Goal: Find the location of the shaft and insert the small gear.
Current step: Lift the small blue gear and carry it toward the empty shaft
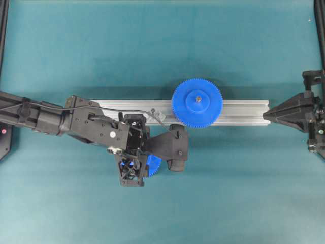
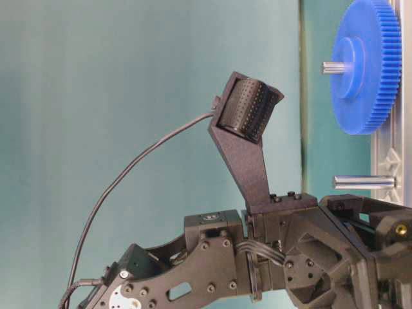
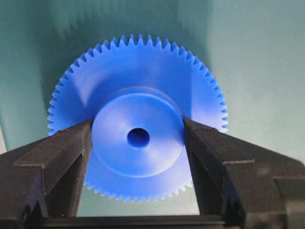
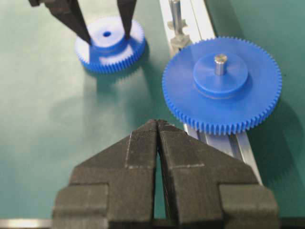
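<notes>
The left gripper [image 3: 138, 138] has its fingers on either side of the small gear's [image 3: 138, 119] raised hub, touching it or just about — can't tell if it's properly clamped. The gear lies flat on the mat between the fingers. The shaft [image 4: 176, 16] stands on the rail [image 4: 200, 21] just beyond them, beside the larger gear [image 4: 221, 86]. Right gripper [image 4: 157, 125] is closed, well away. Risk — a loose pinch on that round hub could let the gear tilt or slip when lifted.
</notes>
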`<state>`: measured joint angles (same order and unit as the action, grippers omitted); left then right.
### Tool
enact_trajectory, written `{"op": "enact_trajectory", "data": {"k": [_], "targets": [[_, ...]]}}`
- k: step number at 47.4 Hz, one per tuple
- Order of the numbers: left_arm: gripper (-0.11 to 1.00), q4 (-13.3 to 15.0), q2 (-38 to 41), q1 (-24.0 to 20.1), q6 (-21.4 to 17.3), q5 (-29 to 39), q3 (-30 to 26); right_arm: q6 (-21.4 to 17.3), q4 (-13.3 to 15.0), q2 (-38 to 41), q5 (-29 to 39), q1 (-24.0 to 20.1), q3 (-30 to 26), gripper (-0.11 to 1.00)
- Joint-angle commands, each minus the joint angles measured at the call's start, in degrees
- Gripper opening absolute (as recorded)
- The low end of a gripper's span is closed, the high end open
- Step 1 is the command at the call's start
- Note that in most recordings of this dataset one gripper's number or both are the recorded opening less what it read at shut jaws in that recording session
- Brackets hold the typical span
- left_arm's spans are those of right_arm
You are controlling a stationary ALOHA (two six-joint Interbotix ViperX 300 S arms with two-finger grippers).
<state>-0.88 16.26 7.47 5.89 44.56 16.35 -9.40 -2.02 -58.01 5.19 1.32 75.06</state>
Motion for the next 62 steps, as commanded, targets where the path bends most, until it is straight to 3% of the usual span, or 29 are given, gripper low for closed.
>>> {"op": "enact_trajectory", "data": {"k": [1, 19, 36, 55, 62], "targets": [[0.64, -0.1, -1.2, -0.2, -0.1, -0.4, -1.0, -0.6, 0.1, 0.4, -0.3, 0.1, -0.5, 0.03], [0.64, -0.1, -3.7, -0.2, -1.1, 0.0, -3.4, -0.6, 0.1, 0.4, -0.3, 0.1, -0.5, 0.03], [0.64, -0.1, -5.7, -0.2, -3.5, 11.1, -8.4, -0.7, 0.1, 0.4, -0.3, 0.1, -0.5, 0.03], [0.64, -0.1, -10.5, -1.1, -3.9, 15.1, -12.7, -0.6, 0.1, 0.4, -0.7, 0.1, -0.5, 0.03], [0.64, -0.2, -12.6, -2.2, -5.7, 17.7, -14.2, -0.6, 0.1, 0.4, -0.7, 0.1, -0.5, 0.03]]}}
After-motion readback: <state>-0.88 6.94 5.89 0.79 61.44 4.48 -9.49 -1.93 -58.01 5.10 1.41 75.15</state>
